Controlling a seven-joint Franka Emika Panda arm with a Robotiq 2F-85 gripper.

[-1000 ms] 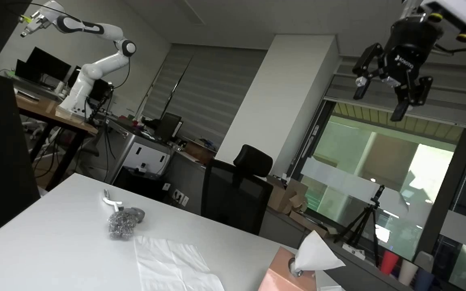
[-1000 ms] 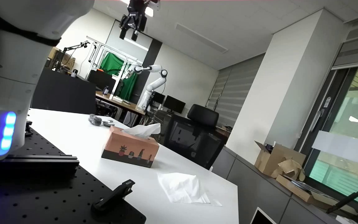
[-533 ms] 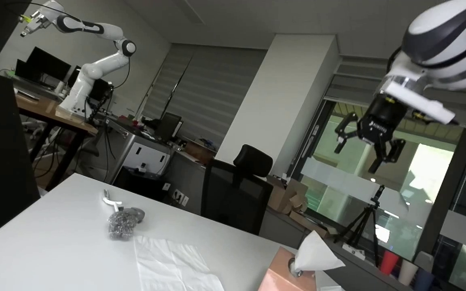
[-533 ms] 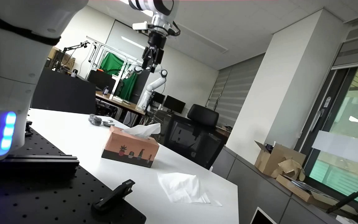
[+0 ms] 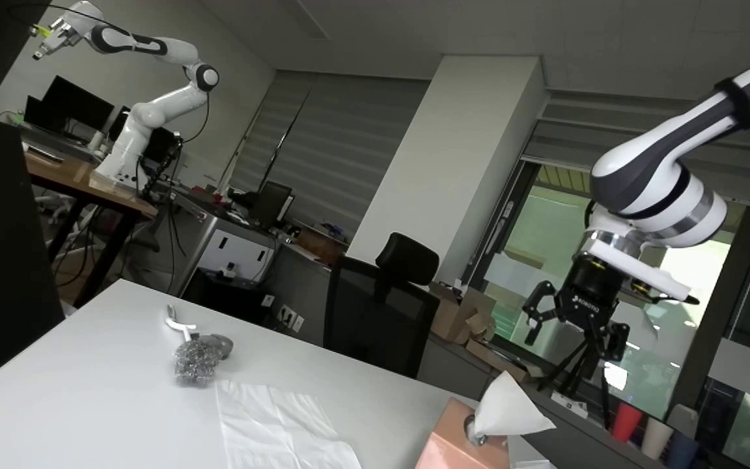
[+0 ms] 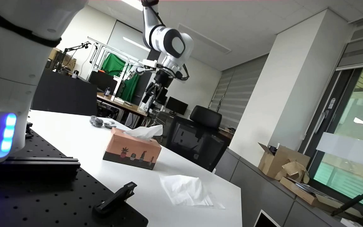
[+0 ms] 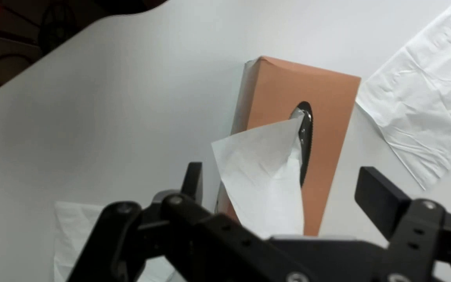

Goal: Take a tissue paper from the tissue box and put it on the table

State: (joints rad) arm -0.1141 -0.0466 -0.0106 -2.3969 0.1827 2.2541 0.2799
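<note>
The orange tissue box point(image 5: 456, 443) stands on the white table point(image 5: 121, 384); it also shows in an exterior view point(image 6: 132, 149) and in the wrist view point(image 7: 329, 102). A white tissue point(image 7: 264, 168) sticks up from its slot and leans to one side; it shows in both exterior views point(image 5: 508, 410) point(image 6: 145, 131). My gripper point(image 5: 564, 355) is open and empty, above the box and apart from the tissue. In the wrist view the fingers point(image 7: 280, 182) stand wide on either side of the tissue. Its fingers show small in an exterior view point(image 6: 149, 104).
Flat tissues lie on the table on both sides of the box, one point(image 7: 425, 98) to the right and one point(image 7: 73, 231) to the lower left in the wrist view. A grey fuzzy object point(image 5: 198, 358) lies on the table. A black chair point(image 5: 375, 312) stands behind the table.
My gripper has come down from high above toward the tissue box, staying open. The box, its tissue and the tissues on the table have not moved.
</note>
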